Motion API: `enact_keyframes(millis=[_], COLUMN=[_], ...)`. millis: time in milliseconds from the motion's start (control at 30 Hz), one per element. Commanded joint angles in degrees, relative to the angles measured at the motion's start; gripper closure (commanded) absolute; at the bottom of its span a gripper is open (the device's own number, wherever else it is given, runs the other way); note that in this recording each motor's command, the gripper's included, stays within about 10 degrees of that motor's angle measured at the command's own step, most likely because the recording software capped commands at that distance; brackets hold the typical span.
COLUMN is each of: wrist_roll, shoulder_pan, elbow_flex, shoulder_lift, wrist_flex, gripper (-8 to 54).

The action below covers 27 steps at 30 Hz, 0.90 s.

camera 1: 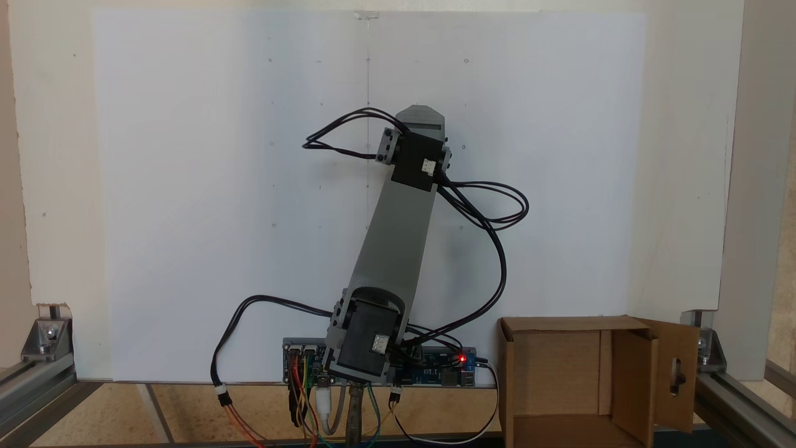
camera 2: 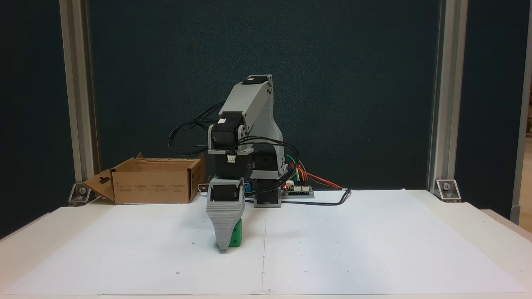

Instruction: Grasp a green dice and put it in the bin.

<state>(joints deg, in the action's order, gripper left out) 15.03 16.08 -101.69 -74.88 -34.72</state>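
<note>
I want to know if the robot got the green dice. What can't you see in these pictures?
- Pincer: one ribbed jaw faces the camera, hiding the other; open or shut is unclear.
- Green dice: mostly behind that jaw; grip unclear.
- Bin: bottom cut off by the picture edge.

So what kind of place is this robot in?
Probably a lab or workshop test bench, not a home. The small arm stands on white paper inside a metal frame, with bare circuit boards and loose wires behind it.
</note>
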Motion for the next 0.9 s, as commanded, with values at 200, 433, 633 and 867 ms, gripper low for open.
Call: enact_keyframes(millis=[200, 433, 633, 867], wrist_roll=[-0.44, -0.44, -0.53, -0.79], shoulder_pan=[0.26, 0.26, 0.26, 0.26], elbow_flex=[1.05, 1.05, 1.05, 9.58], shoulder_lift=[-0.09, -0.18, -0.53, -6.94], wrist_flex=[0.26, 0.26, 0.62, -15.62], gripper=[15.6, 25.1, 34.1, 34.1])
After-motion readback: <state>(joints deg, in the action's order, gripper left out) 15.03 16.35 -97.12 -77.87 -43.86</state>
